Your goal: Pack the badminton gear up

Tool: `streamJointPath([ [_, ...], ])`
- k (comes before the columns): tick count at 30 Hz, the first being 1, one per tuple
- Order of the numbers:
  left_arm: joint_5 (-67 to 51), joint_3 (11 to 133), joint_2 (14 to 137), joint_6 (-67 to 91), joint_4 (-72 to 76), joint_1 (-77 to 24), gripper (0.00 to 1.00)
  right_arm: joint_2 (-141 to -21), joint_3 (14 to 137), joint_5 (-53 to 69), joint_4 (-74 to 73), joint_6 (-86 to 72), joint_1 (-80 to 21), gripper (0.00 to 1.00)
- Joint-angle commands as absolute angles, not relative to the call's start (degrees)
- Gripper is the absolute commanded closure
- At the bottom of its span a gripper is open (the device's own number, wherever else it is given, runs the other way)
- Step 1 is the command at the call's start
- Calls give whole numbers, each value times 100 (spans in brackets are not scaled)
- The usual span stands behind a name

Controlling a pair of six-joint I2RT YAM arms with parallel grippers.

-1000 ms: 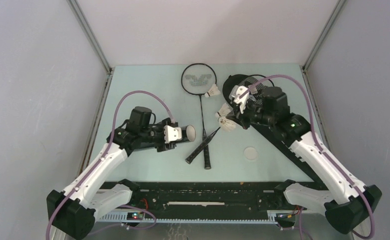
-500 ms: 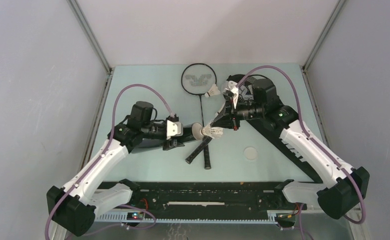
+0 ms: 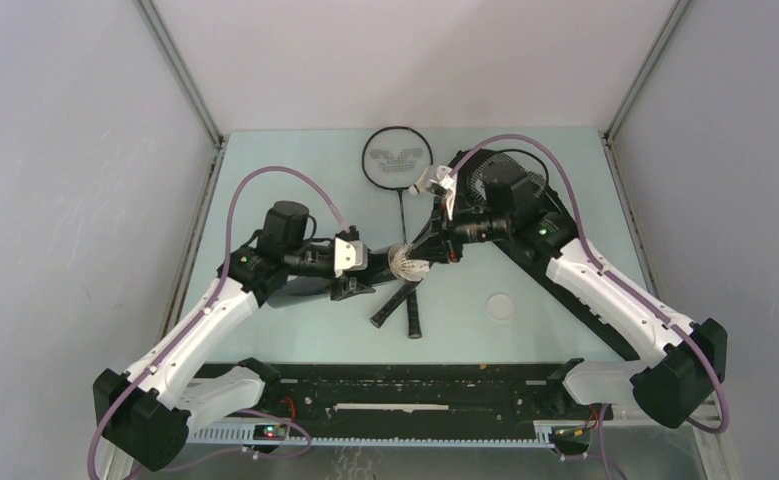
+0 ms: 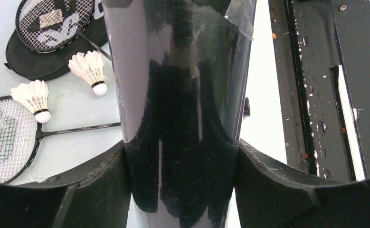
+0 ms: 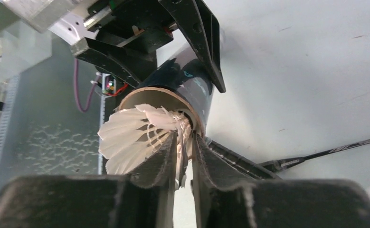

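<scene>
1. One shuttlecock (image 5: pixel 140 130) sits partly inside the tube's (image 4: pixel 183 118) mouth above mid-desk, feathers pinched by the right claw (image 5: pixel 184 142).
2. Left claw (image 3: pixel 357 272) grasps the tube.
3. Loading step; next likely needs releasing and pushing the shuttlecock deeper.

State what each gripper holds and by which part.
Left gripper clamps the black tube around its body. Right gripper pinches a shuttlecock by its feathers at the tube's mouth.

Walled lab test cell (image 3: pixel 405 60)
</scene>
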State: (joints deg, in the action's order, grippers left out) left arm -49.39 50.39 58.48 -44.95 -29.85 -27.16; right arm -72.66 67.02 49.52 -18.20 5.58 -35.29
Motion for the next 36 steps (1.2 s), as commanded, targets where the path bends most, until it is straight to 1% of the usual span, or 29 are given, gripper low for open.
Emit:
streamJointPath([
  [1, -5346, 5184, 5754, -4212, -2611, -2760, 79, -7341, 6915, 4355, -1878, 721, -3726, 68],
  [4, -5326, 5164, 5690, -4247, -2610, -2760, 79, -7384, 6912, 4482, -2019, 815, -3756, 55],
  [6, -5338, 5149, 5674, -4276, -2610, -2760, 79, -7436, 6917, 4530, -2068, 885, -3797, 45],
  [9, -5382, 5143, 5680, -4439, -2699, -2777, 79, -7519, 6915, 4504, -2126, 1013, -3908, 37],
  [11, -5449, 5158, 5669, -4638, -2833, -2798, 79, -7599, 6913, 4430, -2161, 1085, -3968, 34],
  [15, -5543, 5131, 5618, -5008, -3086, -2821, 80, -7772, 6910, 4429, -2166, 1164, -3973, 32],
  [21, -5534, 5070, 5557, -5230, -3204, -2821, 81, -7910, 6916, 4285, -2224, 1296, -3953, 32],
  [36, -5460, 4904, 5590, -5721, -3439, -2830, 83, -7468, 6910, 4397, -2219, 1498, -3573, 34],
])
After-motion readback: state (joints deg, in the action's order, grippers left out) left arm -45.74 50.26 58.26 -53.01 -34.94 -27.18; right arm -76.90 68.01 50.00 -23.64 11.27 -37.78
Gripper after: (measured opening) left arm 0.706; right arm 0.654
